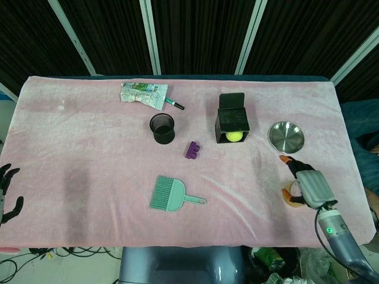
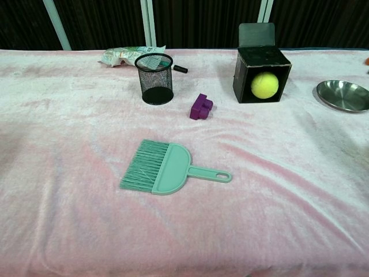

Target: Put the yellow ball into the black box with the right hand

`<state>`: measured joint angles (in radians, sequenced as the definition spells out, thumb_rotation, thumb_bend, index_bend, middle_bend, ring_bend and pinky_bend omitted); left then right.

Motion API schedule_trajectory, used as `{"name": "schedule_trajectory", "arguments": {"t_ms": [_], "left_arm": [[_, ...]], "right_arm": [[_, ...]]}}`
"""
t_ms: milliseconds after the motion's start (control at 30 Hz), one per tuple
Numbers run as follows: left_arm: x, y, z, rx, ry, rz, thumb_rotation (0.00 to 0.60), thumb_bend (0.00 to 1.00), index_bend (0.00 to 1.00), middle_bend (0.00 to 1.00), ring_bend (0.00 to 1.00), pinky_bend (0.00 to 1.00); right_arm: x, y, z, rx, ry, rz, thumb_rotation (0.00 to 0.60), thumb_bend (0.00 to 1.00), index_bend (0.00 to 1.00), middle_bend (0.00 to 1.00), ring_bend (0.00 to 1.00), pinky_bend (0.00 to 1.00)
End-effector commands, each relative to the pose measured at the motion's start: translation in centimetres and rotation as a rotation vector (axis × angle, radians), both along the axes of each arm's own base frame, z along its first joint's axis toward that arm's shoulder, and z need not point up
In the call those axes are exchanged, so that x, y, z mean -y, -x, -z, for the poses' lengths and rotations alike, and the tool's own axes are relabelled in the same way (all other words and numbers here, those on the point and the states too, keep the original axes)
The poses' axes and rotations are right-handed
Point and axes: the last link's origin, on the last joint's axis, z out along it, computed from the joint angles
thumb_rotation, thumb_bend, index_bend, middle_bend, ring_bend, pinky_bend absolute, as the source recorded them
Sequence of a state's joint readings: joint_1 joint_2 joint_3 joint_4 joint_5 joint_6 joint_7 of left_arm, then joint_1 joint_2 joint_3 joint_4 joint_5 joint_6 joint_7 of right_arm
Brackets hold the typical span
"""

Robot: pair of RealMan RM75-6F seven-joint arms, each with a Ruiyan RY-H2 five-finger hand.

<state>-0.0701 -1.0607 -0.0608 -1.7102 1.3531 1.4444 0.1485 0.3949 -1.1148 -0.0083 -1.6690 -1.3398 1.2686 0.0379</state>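
Note:
The yellow ball [image 1: 235, 136] [image 2: 264, 85] lies inside the black box [image 1: 231, 109] [image 2: 247, 62], which rests on its side with its opening toward me and its lid flipped up behind. My right hand [image 1: 308, 184] hovers near the table's front right, well away from the box, holding nothing, with its orange-tipped fingers [image 1: 285, 158] pointing toward the back. The chest view shows only an orange speck of it at the right edge. My left hand [image 1: 7, 192] hangs off the table's left edge, its fingers apart and nothing in it.
A black mesh cup [image 1: 162, 128] [image 2: 154, 78], a purple block [image 1: 192, 149] [image 2: 200, 106] and a green brush [image 1: 172, 195] [image 2: 167, 168] occupy the middle. A steel bowl [image 1: 286, 136] [image 2: 343, 95] sits right of the box. A tape roll [image 1: 289, 196] lies under my right hand. A crumpled tube [image 1: 143, 94] lies at the back.

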Motion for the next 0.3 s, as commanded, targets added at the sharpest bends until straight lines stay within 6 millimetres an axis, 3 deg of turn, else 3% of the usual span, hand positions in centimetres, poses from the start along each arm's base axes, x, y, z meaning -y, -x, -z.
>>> {"name": "schedule_trajectory", "arguments": {"t_ms": [33, 300], "left_arm": [[0.0, -0.1, 0.0, 0.001, -0.001, 0.007, 0.600, 0.43, 0.16, 0.07, 0.04, 0.00], [0.3, -0.5, 0.1, 0.003, -0.004, 0.044, 0.600, 0.43, 0.16, 0.07, 0.04, 0.00]], "right_arm": [[-5.5, 3.1, -2.0, -0.090, 0.147, 0.028, 0.600, 0.23, 0.10, 0.09, 0.17, 0.23], [-7.3, 5.1, -1.1, -0.167, 0.225, -0.003, 0.600, 0.22, 0.09, 0.08, 0.16, 0.22]]}}
